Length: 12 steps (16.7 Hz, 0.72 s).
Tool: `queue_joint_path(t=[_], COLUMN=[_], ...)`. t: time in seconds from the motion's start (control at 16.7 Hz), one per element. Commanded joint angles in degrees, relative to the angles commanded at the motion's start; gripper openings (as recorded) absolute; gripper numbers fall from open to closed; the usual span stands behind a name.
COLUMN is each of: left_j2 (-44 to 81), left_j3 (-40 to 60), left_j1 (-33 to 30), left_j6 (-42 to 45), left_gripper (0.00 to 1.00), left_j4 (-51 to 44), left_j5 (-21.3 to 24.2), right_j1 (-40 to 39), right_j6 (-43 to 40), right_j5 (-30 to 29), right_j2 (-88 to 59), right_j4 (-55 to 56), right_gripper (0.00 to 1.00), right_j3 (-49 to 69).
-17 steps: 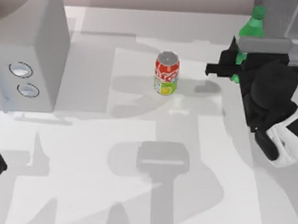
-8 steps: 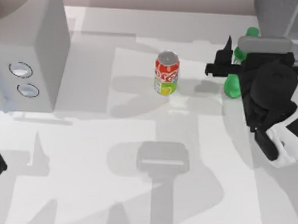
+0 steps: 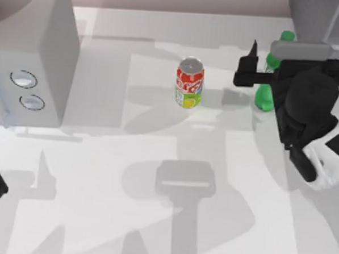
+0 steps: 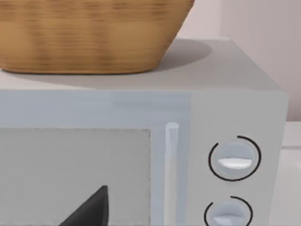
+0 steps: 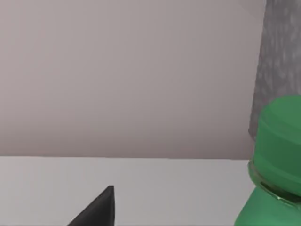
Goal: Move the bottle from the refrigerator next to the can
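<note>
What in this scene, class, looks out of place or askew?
Nothing is spilled or damaged. The can stands upright mid-table. One oddity: a wicker basket sits on top of the microwave. The bottle is partly hidden beside the right gripper, so its tilt is unclear.

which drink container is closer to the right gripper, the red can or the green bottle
The green plastic soda bottle: it sits right at the right gripper, by the table's right side. The small red soda can stands apart, toward the table's middle.
</note>
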<state>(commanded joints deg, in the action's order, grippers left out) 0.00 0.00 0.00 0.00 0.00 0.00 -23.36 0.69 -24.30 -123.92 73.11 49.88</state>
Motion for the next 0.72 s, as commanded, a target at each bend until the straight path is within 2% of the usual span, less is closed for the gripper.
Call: queue_joint_path(t=[0.72], left_j2=[0.0], left_j3=[0.0], left_j1=[0.0], left_j6=[0.0], left_gripper=[1.0], left_j4=[0.0], left_j5=[0.0], right_j1=[-1.8], right_j6=[0.1], right_j5=[-2.0], right_j2=[2.9], right_j4=[3.6], right_gripper=[1.0], right_j3=[-6.8])
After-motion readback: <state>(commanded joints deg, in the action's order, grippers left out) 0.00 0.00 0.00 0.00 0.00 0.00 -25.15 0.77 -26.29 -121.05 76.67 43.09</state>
